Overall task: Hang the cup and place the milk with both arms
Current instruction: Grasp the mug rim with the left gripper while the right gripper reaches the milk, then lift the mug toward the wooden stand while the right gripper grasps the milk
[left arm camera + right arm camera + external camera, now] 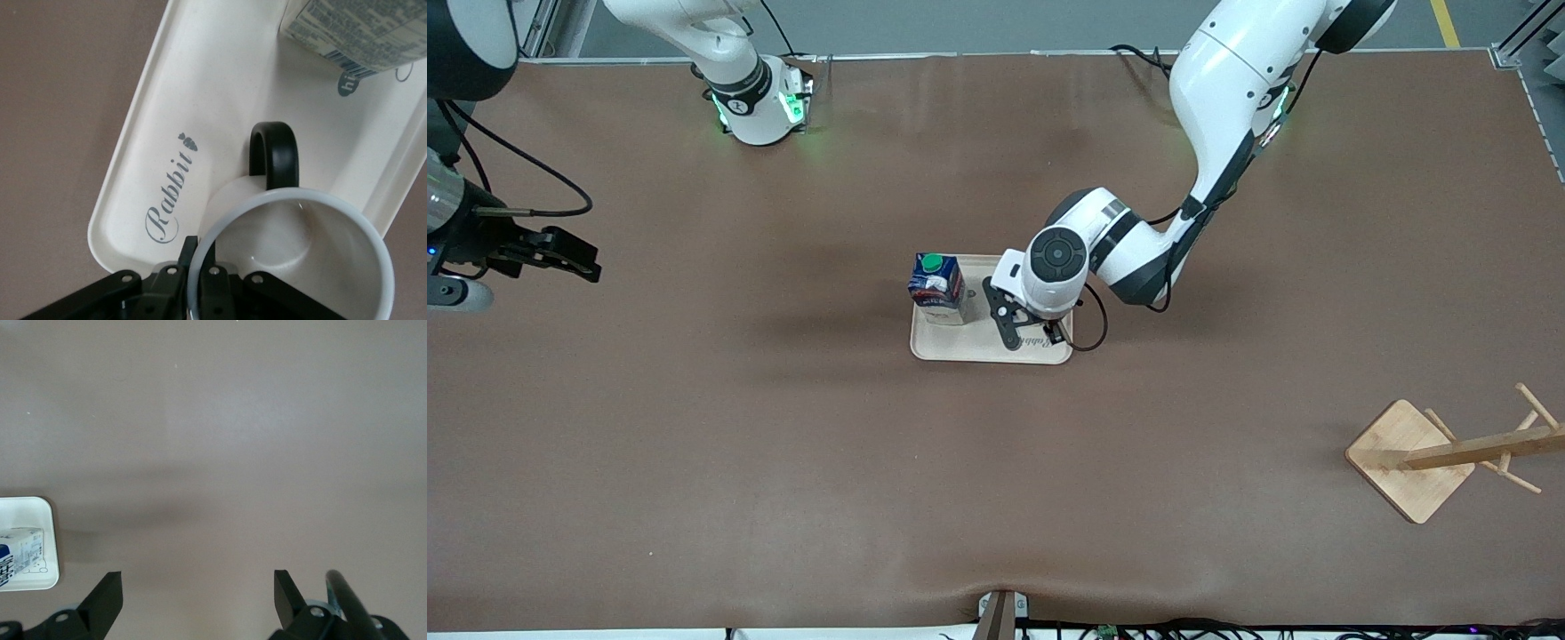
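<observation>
The white cup (293, 260) with its black loop handle (273, 157) sits upright in the cream tray (200, 87). In the front view my left arm's wrist hides it. My left gripper (200, 250) is shut on the cup's rim, one finger inside and one outside, and shows low over the tray in the front view (1030, 331). The dark-blue milk (936, 286) with a green cap stands on the tray (978, 348) toward the right arm's end, beside the cup. My right gripper (574, 258) is open and empty over bare table at the right arm's end (198, 587).
A wooden cup rack (1432, 458) with a square base and pegs stands near the front camera at the left arm's end of the table. The tray's corner (27, 510) and the milk (17, 553) show in the right wrist view. The brown table (783, 462) is bare elsewhere.
</observation>
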`<state>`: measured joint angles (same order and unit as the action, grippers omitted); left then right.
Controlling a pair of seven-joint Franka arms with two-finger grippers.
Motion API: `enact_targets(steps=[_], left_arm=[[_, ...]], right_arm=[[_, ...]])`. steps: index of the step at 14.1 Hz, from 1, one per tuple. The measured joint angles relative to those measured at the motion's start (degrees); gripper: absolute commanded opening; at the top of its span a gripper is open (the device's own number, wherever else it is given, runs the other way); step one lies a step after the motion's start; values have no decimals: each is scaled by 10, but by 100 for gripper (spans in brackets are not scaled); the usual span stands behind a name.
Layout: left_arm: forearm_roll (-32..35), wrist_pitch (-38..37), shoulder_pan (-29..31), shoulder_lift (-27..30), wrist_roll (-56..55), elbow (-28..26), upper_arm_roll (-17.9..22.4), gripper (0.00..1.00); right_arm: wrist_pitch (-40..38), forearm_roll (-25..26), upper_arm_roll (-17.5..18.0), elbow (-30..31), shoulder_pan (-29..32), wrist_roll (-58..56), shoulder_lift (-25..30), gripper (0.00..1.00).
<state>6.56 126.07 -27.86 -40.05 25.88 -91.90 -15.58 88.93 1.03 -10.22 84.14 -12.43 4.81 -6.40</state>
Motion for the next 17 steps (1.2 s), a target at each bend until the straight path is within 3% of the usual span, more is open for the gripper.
enact_targets(steps=[5, 8, 14, 17], left_arm=[[0, -9, 8, 22, -1, 19, 0, 0], [0, -60, 28, 61, -27, 38, 1, 0], [-3, -176, 113, 161, -153, 56, 2, 0], [-23, -200, 156, 194, -230, 57, 3, 0]], right_arm=[[5, -3, 1, 5, -10, -6, -33, 100], [-24, -15, 2, 6, -29, -5, -57, 100], [-53, -147, 3, 16, -65, 14, -106, 100], [-32, -165, 5, 17, -120, 99, -123, 100]])
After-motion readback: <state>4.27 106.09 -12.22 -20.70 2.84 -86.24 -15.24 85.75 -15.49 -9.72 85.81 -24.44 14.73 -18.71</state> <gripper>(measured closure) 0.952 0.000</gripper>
